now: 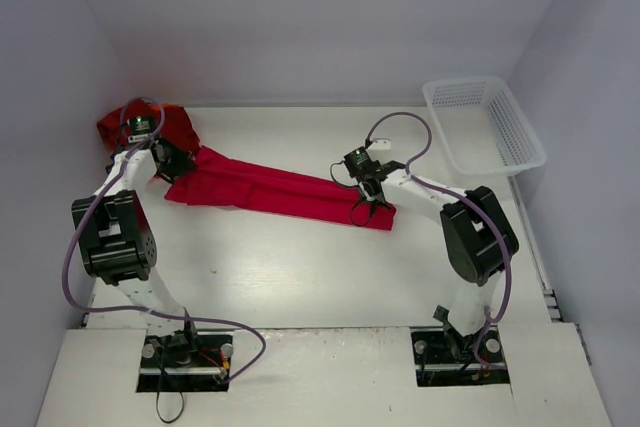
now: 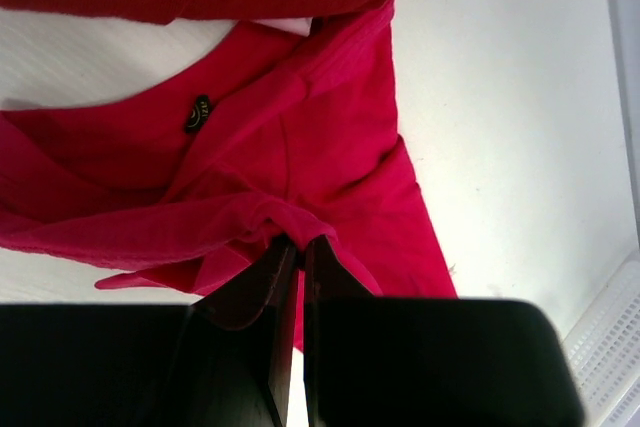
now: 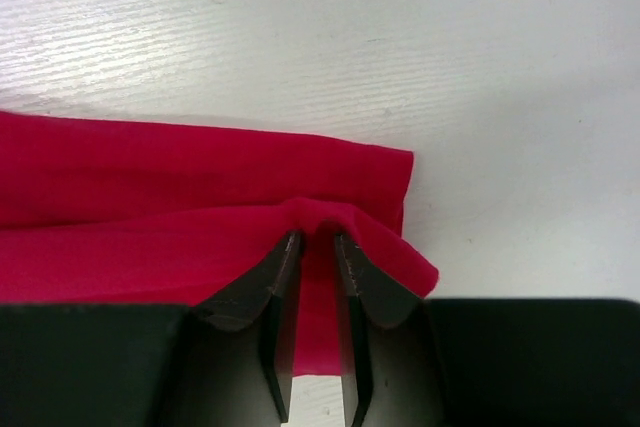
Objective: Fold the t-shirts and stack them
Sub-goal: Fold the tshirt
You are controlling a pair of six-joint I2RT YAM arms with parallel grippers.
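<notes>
Top external view: a bright red t-shirt (image 1: 270, 190) of soft knit cloth lies drawn out into a long, narrow, creased band slanting across the white table (image 1: 300, 277), from the left rear toward the middle right. Behind its left end a darker red t-shirt (image 1: 172, 125) sits as a rumpled mound near the back wall. A white plastic mesh basket (image 1: 485, 125), rectangular with a flared rim, stands at the right rear, well apart from the cloth. The left end effector (image 1: 174, 160) is at the band's left end; in the left wrist view its dark, tapered fingers (image 2: 262, 282) are pressed together on a gathered fold near the neckline, where a small black label (image 2: 198, 113) shows, with ribbed darker cloth above. The right end effector (image 1: 365, 209) is at the band's right end; in the right wrist view its jaws stand narrow, with a raised pucker of smooth red cloth pinched between the fingertips (image 3: 268, 282), just beside the shirt's folded corner on the faintly grained table.
</notes>
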